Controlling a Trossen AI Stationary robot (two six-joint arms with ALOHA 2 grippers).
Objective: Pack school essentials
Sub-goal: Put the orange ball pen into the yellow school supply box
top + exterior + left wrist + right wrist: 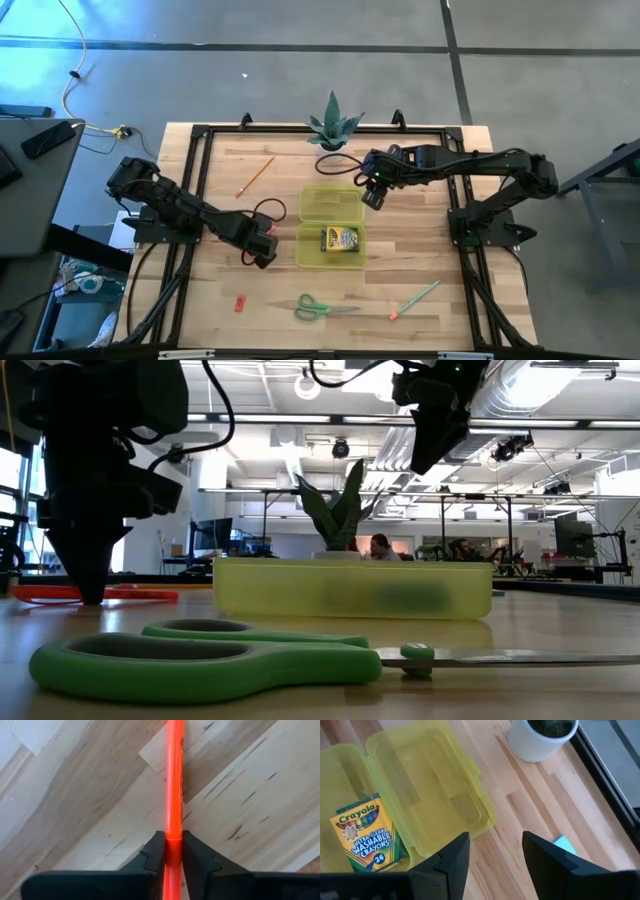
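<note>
— Jaws on the left gripper (173, 852), how do they stand?
— Pinched on a red pen (174, 780) lying flat on the wooden surface (420, 270), left of the yellow-green case (331, 224).
— And the right gripper (495, 855)?
— Jaws apart, holding nothing, hovering above the case's open lid near the potted plant (333, 126).
— Where's the rest?
— A crayon box (340, 239) lies in the case. Green-handled scissors (322, 307) and a green pencil (414, 300) lie at the near edge, an orange pencil (255, 176) at the far left.
</note>
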